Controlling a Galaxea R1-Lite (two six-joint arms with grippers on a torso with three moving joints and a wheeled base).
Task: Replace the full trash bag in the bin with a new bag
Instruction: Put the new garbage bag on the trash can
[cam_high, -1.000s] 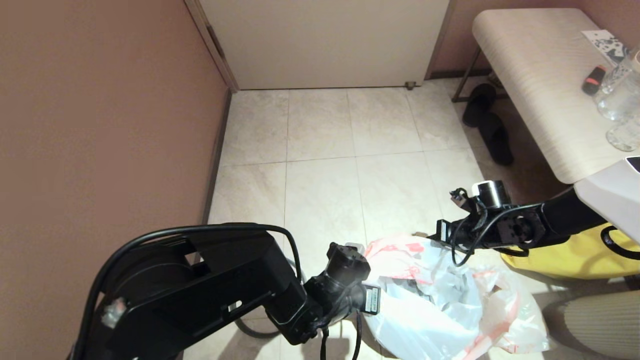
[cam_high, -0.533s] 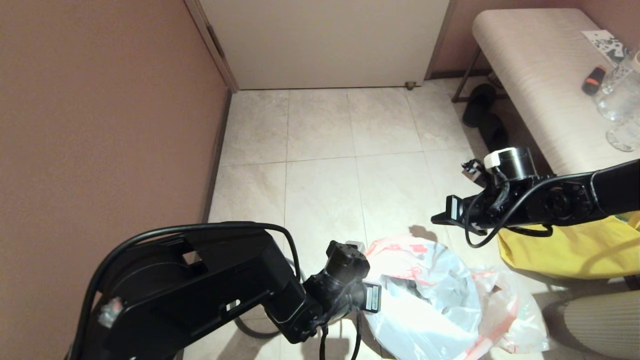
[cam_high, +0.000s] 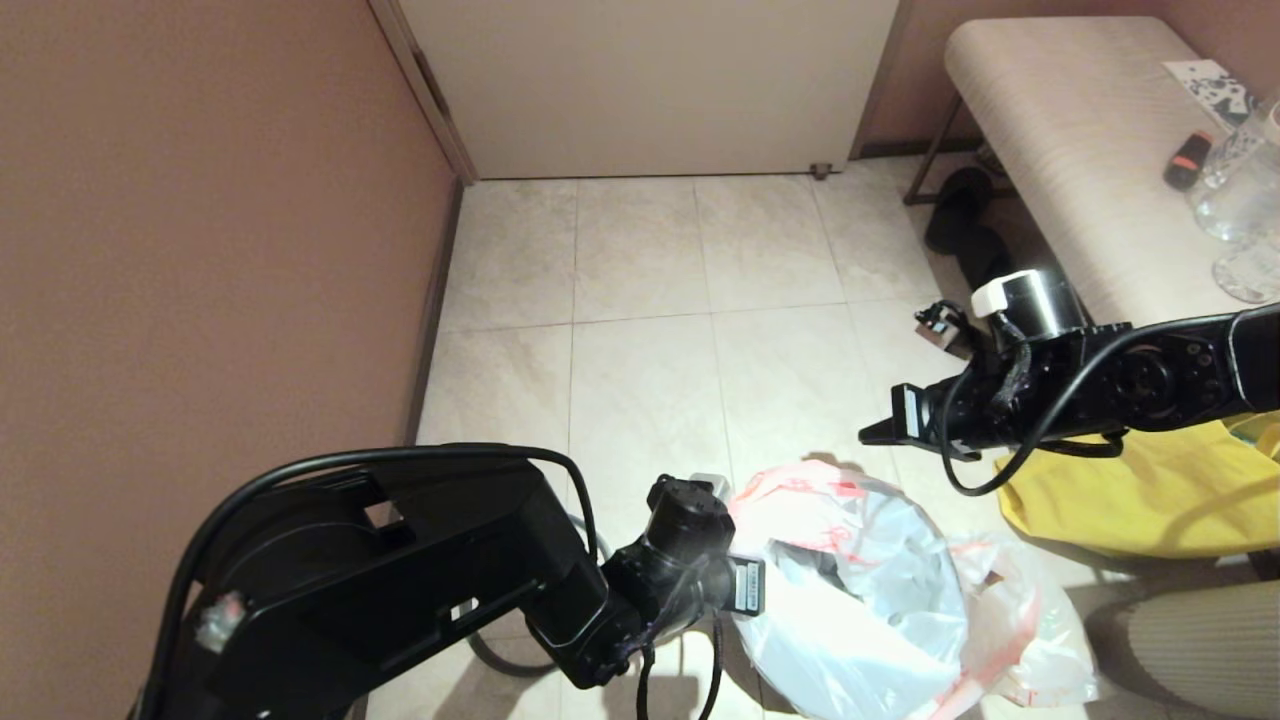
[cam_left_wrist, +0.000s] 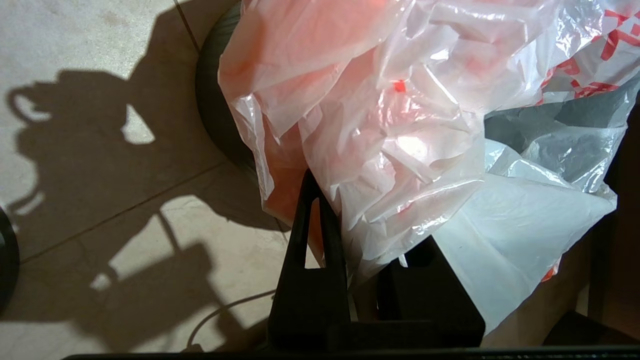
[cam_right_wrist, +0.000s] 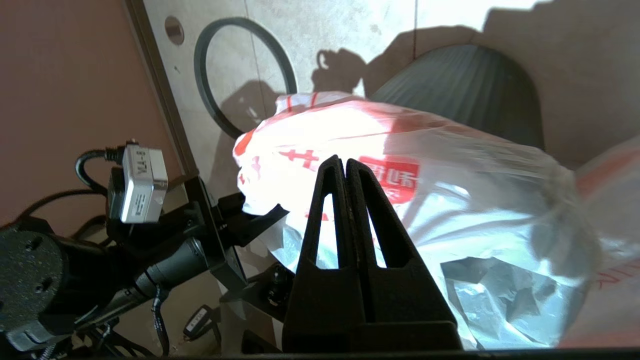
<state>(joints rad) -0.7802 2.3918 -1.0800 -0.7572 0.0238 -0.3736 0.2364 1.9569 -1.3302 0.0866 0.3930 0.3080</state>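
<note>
Fingers first: those of the left gripper (cam_left_wrist: 350, 220) are clamped on the pink hem of the new bag (cam_high: 850, 570), while the fingers of the right gripper (cam_right_wrist: 345, 165) are pressed together on nothing, held in the air above the bag and clear of it.

By size, the tiled floor (cam_high: 640, 290) fills most of the head view, bounded by a brown wall (cam_high: 200, 220) on the robot's left and a pale door (cam_high: 650, 80) ahead. A light desk (cam_high: 1080, 170) stands at the far right, carrying clear glassware (cam_high: 1235, 200) and a small black and orange item (cam_high: 1187, 158). Dark slippers (cam_high: 975, 235) lie on the floor beside its leg.

A yellow tote (cam_high: 1140, 500) sits under the right arm. The new bag, translucent white with red print, is spread low in the head view, just beside the left gripper; dark bin wall (cam_left_wrist: 215, 110) shows past its edge in the left wrist view, so the bag is draped over the bin. The full trash bag (cam_high: 1030, 620) lies against the new bag on the robot's right. In the right wrist view a grey hoop (cam_right_wrist: 245, 75) rests flat on the floor near the wall, apart from the bin.
</note>
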